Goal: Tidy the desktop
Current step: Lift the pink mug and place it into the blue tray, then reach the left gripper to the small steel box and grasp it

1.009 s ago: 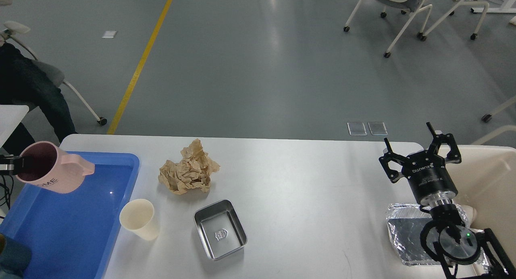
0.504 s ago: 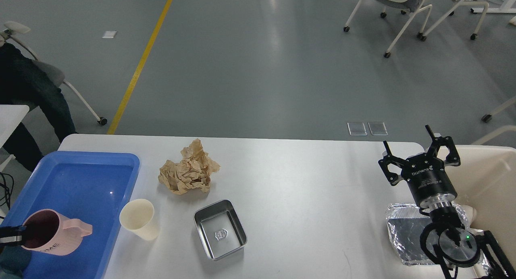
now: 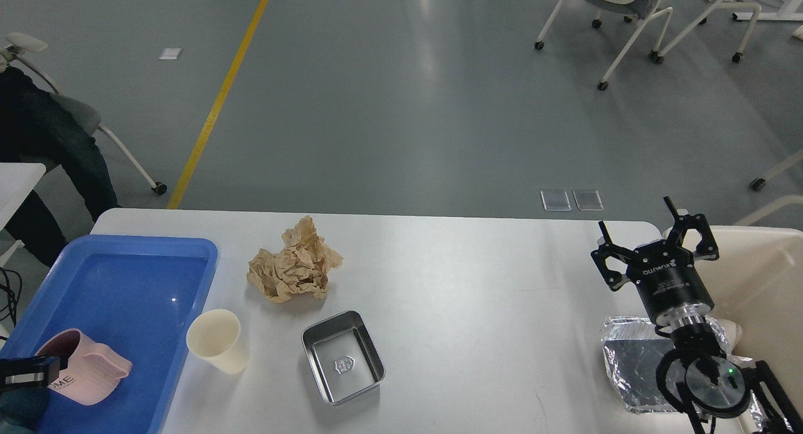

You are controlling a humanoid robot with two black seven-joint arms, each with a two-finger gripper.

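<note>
The white-grey desktop (image 3: 477, 296) holds a crumpled brown paper (image 3: 293, 266), a cream paper cup (image 3: 215, 340), an empty metal tin (image 3: 342, 357) and a crumpled foil sheet (image 3: 627, 359). A pink mug (image 3: 88, 374) lies low and tilted in the near corner of the blue tray (image 3: 125, 277). My left gripper (image 3: 34, 371) is at the mug's rim and grips it. My right gripper (image 3: 643, 230) is open and empty above the desktop's right end, beside the cream bin (image 3: 759, 277).
The blue tray takes up the left end of the desktop, the cream bin the right end. My right arm reaches over the foil sheet. Chairs and a seated person are on the floor beyond the table.
My left gripper has brought the pink mug down from above the tray's far left rim to the tray's near corner, where it now sits low. The right gripper has barely moved.
</note>
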